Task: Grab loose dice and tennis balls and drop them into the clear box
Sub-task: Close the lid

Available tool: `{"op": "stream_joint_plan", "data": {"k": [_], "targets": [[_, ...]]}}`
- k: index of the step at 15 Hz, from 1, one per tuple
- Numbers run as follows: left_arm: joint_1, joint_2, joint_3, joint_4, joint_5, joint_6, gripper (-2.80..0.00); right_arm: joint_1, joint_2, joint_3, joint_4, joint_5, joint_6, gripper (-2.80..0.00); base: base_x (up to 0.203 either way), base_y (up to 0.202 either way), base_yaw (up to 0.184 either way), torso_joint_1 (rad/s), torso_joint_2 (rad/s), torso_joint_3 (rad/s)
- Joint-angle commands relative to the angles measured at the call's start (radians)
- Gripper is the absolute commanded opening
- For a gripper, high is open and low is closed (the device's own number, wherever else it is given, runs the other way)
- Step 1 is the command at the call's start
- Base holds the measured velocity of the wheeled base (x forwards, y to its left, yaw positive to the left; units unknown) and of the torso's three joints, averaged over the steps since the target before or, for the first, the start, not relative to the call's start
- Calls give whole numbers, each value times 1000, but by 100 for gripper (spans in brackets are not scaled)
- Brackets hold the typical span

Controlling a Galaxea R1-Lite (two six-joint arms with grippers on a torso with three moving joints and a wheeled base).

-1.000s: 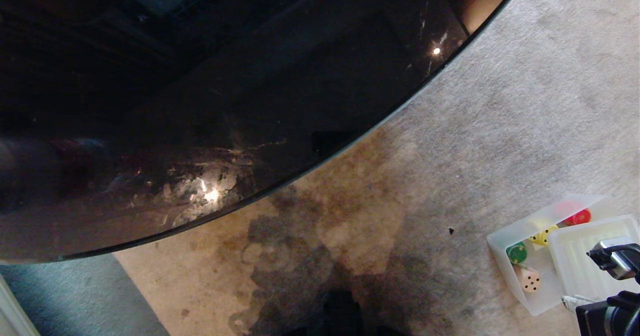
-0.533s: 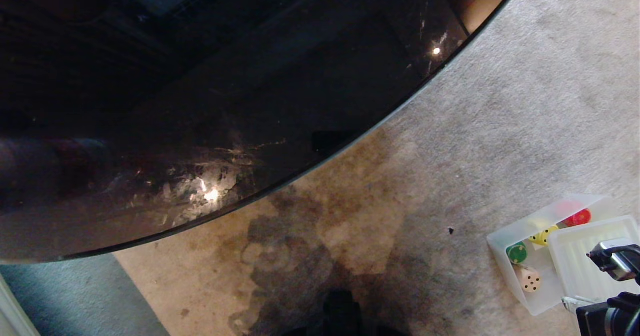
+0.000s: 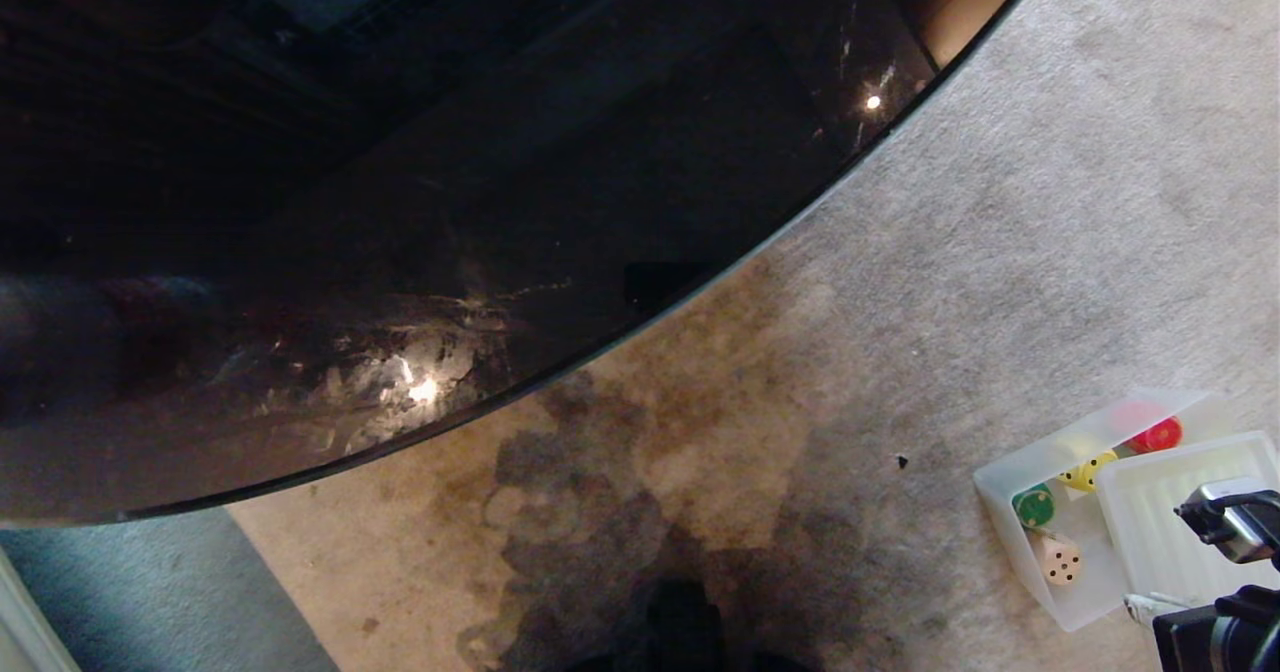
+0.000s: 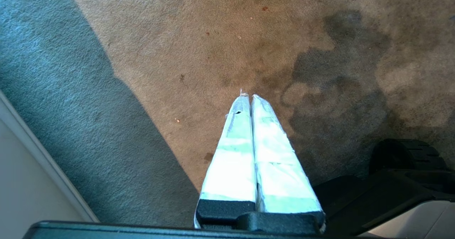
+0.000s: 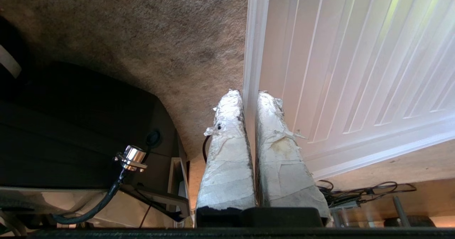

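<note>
The box (image 3: 1010, 482) sits on the carpet (image 3: 1000, 202) at about 4 o'clock in the head view, near the right edge. Four dice lie inside it: the red die (image 3: 1160, 434) farthest up, the yellow die (image 3: 1082, 473) next, then the green die (image 3: 1033, 505), and the tan die (image 3: 1060, 559) lowest. A ribbed lid (image 3: 1165, 522) covers the box's right part, tilted on its rim.

The right gripper (image 5: 249, 98) pinches the lid's (image 5: 355, 72) raised edge between its taped fingers (image 5: 227, 153), which stand narrow with only that thin rim between them. Its wrist (image 3: 1230, 522) shows at 4 o'clock, over the lid.

The left gripper (image 4: 247, 97) hangs over bare, stained carpet (image 4: 213, 36), fingers pressed together and holding nothing.

A dark glass table (image 3: 400, 202) fills the view from 9 to 1 o'clock
</note>
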Motion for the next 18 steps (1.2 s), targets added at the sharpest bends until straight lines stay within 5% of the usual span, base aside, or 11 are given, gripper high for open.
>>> {"op": "stream_joint_plan", "data": {"k": [1, 18], "targets": [[0, 0, 0, 0, 0, -1, -280, 0, 0, 0, -2, -1, 0, -280, 0, 0, 0, 0, 0, 0], [0, 0, 0, 0, 0, -2, -280, 1, -5, 6, -2, -1, 0, -280, 0, 0, 0, 0, 0, 0]]}}
